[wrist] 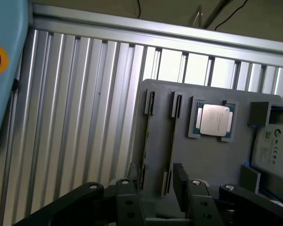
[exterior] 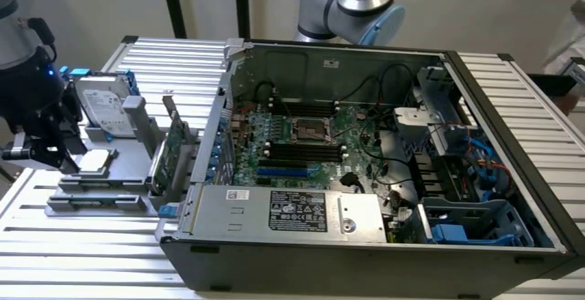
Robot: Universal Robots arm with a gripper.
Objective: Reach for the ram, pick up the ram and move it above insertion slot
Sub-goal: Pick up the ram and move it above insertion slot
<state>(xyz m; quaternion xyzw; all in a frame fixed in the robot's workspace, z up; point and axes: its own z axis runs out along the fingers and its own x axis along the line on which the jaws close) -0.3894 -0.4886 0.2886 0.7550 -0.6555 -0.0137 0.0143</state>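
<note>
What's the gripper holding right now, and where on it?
Nothing held: the gripper is open over the gray fixture, with the ends of the RAM sticks and their holders showing between its fingers.

Arm [exterior: 13,36] at the exterior view's left edge, gripper [exterior: 57,155] pointing downward, its fingers [wrist: 181,186] spread apart

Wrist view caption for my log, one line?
Pincer hovers over the grey slotted fixture tray holding a square silver processor chip.
</note>
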